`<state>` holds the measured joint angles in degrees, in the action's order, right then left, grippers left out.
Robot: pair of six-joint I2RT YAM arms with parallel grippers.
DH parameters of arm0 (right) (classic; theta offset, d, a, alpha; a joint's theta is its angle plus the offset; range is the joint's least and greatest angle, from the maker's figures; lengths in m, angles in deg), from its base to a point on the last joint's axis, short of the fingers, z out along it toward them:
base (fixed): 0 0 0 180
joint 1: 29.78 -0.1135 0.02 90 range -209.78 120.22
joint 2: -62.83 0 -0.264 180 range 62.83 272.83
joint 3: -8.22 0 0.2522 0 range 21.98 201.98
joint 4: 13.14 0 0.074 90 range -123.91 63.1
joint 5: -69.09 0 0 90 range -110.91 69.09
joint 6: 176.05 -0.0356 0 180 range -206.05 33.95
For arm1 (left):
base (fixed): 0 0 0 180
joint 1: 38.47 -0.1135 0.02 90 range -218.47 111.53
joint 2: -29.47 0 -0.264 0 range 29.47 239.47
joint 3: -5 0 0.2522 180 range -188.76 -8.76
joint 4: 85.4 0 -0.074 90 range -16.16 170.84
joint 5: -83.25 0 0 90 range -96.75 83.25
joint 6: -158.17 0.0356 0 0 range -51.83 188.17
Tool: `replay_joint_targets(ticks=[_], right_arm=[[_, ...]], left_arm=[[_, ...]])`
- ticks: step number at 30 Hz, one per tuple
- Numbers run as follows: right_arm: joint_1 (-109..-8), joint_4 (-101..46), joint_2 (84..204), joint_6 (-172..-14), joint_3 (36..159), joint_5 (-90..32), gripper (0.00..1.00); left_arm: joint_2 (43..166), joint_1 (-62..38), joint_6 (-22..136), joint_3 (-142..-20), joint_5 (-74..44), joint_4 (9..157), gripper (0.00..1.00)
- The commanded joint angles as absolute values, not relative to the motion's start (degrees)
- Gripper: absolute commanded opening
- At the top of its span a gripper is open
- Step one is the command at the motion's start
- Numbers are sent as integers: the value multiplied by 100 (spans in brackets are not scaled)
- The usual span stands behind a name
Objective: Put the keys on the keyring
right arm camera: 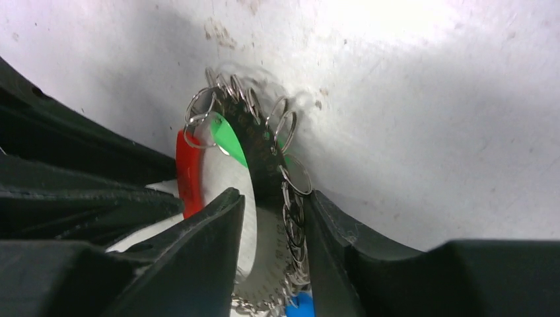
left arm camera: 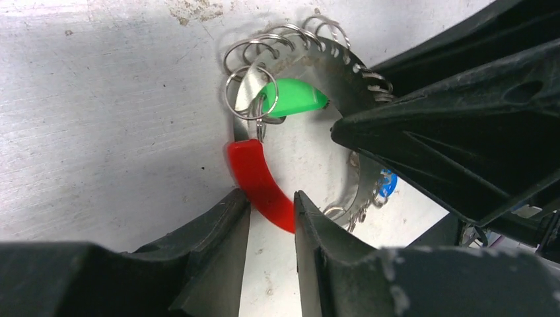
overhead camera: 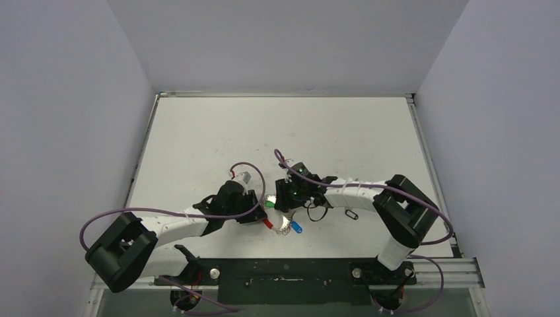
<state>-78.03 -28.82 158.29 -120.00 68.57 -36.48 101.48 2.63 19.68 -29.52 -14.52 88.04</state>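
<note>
Near the desk's (overhead camera: 264,132) front edge sits the keyring (left arm camera: 261,178), with a green key (left arm camera: 294,97) and a blue key (left arm camera: 388,183) among its coils. The left end effector (left arm camera: 272,198) straddles its red section. The right end effector (right arm camera: 276,198) straddles the coil, grip unclear.

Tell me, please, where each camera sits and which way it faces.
Top external: above and behind the bases, looking down at the white table; both arms show.
Left wrist: on the left arm, looking along the left end effector at the silvery-grey coiled keyring with a red section; its fingers show.
Right wrist: on the right arm, looking along the right end effector at the same keyring; its fingers show.
Shared: both wrist views show the green plastic-headed key.
</note>
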Motion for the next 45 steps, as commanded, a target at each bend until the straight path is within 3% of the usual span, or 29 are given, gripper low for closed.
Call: replay_joint_targets(ticks=[1, 4, 8, 13, 22, 28, 35, 45], right_arm=[[-7849, -3426, 15817, -11553, 7446, -3205, 46], [-7847, -3851, 15614, -11359, 7457, -2849, 59], [-7823, -4100, 15250, -11313, 7177, -2663, 66], [-7846, -4009, 15014, -11475, 6753, -2960, 62], [-8060, -2881, 15226, -12167, 6177, -4002, 41], [-8080, -2550, 14930, -12330, 6143, -4152, 44], [-8076, -3428, 14546, -11978, 6292, -3624, 54], [-8084, -3544, 14310, -11839, 6118, -3449, 48]], left_arm=[[10020, 276, 1966, -3071, -1215, 8214, 32], [9687, 257, 1904, -2959, -1040, 7914, 38], [9307, 235, 1734, -2722, -939, 7888, 42], [9170, 206, 1667, -2608, -930, 7877, 42], [9484, 188, 1673, -2738, -1025, 7992, 40], [9479, 194, 1745, -2862, -1001, 7804, 40], [9351, 181, 1644, -2776, -973, 7804, 41], [9828, 118, 1421, -2739, -909, 8195, 34]])
